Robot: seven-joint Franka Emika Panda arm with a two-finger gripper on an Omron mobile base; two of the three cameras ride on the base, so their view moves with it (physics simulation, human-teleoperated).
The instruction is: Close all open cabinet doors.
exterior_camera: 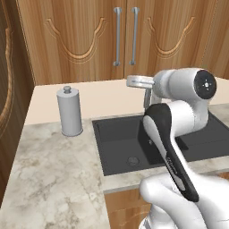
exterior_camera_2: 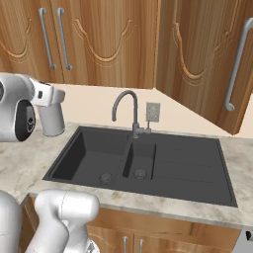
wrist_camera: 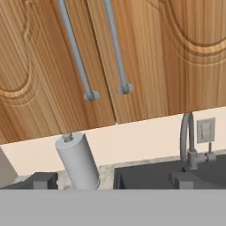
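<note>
Two cabinet doors (wrist_camera: 53, 66) (wrist_camera: 145, 57) with long silver bar handles (wrist_camera: 77, 53) hang above the counter, and both sit flush and shut in the hand view. The same pair (exterior_camera: 80, 36) is at the back of the left base view. A further cabinet door (exterior_camera_2: 197, 64) at the right stands swung open over the counter, its handle (exterior_camera_2: 237, 64) toward me. A dark grooved panel (exterior_camera: 6, 98) at the left edge also appears swung out. My gripper (wrist_camera: 112, 180) faces the shut pair from a distance, open, with nothing between its fingertips (wrist_camera: 44, 180).
A grey cylinder (exterior_camera: 69, 112) stands on the marble counter (exterior_camera: 49, 170) left of the black sink (exterior_camera_2: 148, 163). A curved faucet (exterior_camera_2: 126, 111) and a wall outlet (exterior_camera_2: 152, 111) sit behind the sink. My arm (exterior_camera: 179, 116) rises over the sink's front.
</note>
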